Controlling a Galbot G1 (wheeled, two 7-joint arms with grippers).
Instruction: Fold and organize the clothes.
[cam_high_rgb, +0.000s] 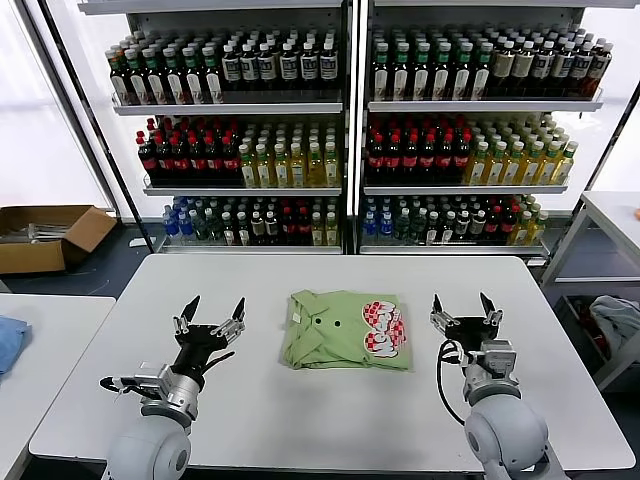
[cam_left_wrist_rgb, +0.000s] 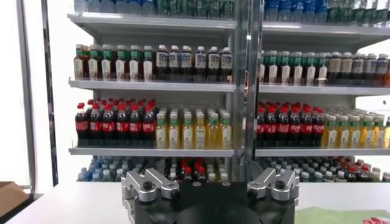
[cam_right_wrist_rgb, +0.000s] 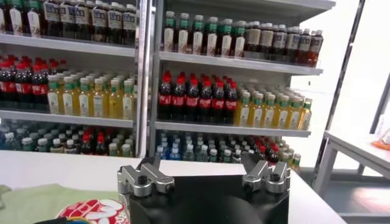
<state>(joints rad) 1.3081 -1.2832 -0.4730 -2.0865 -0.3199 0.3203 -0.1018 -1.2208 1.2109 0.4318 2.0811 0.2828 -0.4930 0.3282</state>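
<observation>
A light green shirt (cam_high_rgb: 340, 328) lies folded into a neat rectangle on the middle of the white table (cam_high_rgb: 300, 420), collar and small dark buttons to the left, red-and-white print (cam_high_rgb: 384, 327) on its right part. My left gripper (cam_high_rgb: 212, 312) is open and empty, raised to the left of the shirt. My right gripper (cam_high_rgb: 461, 307) is open and empty, raised to the right of the shirt. A corner of the shirt shows in the left wrist view (cam_left_wrist_rgb: 341, 215). The print shows in the right wrist view (cam_right_wrist_rgb: 91, 210).
Shelves of bottles (cam_high_rgb: 340, 130) stand behind the table. A cardboard box (cam_high_rgb: 45, 236) sits on the floor at the far left. A second table (cam_high_rgb: 40, 330) with blue cloth (cam_high_rgb: 8, 340) is at the left, another table (cam_high_rgb: 610, 215) at the right.
</observation>
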